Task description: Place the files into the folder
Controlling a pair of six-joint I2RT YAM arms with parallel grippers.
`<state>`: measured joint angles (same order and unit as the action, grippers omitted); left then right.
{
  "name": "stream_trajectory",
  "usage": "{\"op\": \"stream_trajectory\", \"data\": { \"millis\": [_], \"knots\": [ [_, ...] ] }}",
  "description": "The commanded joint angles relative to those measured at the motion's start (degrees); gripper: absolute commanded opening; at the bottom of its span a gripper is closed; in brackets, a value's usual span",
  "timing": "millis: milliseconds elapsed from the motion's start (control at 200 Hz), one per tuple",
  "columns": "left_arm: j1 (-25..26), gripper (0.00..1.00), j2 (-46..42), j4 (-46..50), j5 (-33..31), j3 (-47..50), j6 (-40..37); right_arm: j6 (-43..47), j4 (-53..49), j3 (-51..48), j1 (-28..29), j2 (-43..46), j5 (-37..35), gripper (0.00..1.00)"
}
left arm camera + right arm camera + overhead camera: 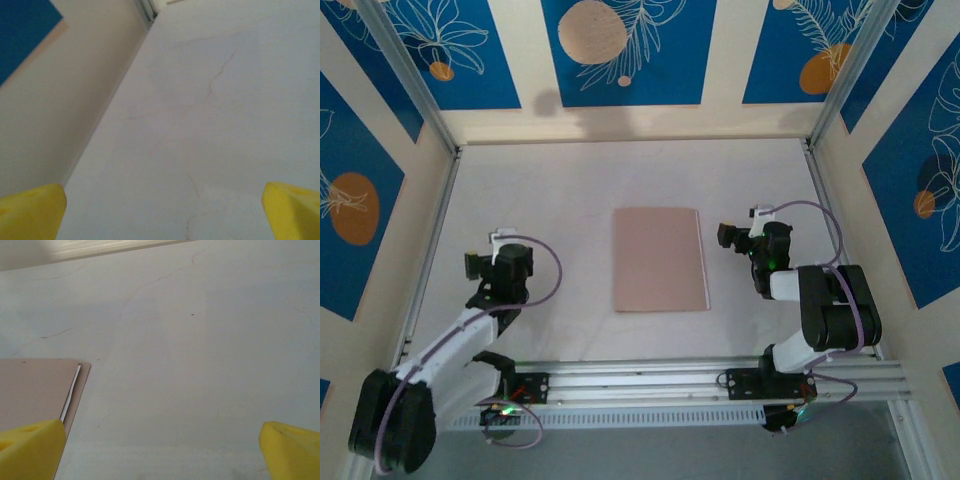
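Tan folder (660, 259) closed, files (71, 390) mostly hidden; left tool (162, 212) and right tool (162, 450) wide.

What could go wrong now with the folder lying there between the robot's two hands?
1. A white paper edge peeks out of the closed folder on the side near the open right hand. A nudge there might slide the sheet out.
2. The folder lies flat on the table, so a hand may push it along rather than get under it.
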<state>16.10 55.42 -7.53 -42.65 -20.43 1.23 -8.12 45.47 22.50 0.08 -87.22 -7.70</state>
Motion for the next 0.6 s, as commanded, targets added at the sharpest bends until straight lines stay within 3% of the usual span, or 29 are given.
{"op": "stream_trajectory", "data": {
  "millis": [0, 240, 595],
  "knots": [
    [-3.37, 1.0, 3.43, -16.0, 11.5, 2.1, -2.7, 1.44, 1.81, 0.77, 0.35, 0.11, -1.1, 0.99],
    [-4.6, 1.0, 16.88, -26.93, 16.94, 0.79, -2.67, 1.38, 1.77, 0.79, 0.43, 0.04, -1.16, 0.99],
    [-8.65, 1.0, 25.42, -32.07, 22.84, -3.88, -0.97, 1.42, 1.75, 0.71, 0.46, 0.03, -1.1, 0.99]
  ]
}}
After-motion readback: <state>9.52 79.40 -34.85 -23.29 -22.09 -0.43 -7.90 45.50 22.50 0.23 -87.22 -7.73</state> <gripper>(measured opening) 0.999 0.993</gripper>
